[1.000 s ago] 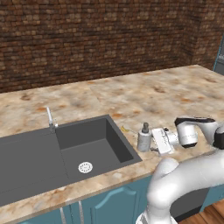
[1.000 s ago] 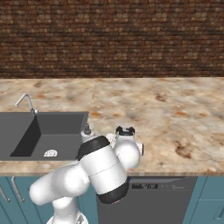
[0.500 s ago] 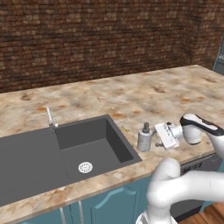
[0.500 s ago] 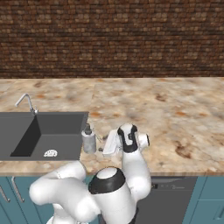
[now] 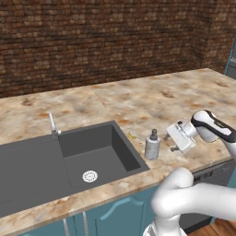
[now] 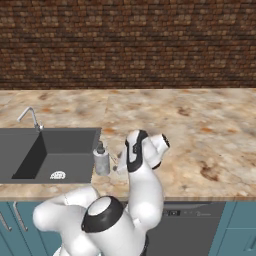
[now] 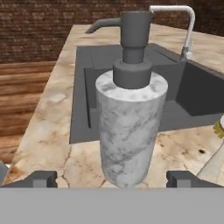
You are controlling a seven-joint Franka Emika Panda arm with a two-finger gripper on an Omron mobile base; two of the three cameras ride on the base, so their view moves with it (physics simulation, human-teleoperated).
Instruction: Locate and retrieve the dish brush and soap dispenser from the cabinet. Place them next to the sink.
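Nearly done, judging by the layout: soap dispenser (image 5: 152,144) standing upright on the table (image 5: 152,97), just beside the right edge of the sink (image 5: 69,161). Dish brush (image 5: 134,136) apparently lying between dispenser and sink rim (small and thin, hard to confirm). Pincer (image 5: 176,137) spread wide, holding nothing, hovering just to the right of the bottle, apart from it. Left to do: probably only pulling the arm clear.
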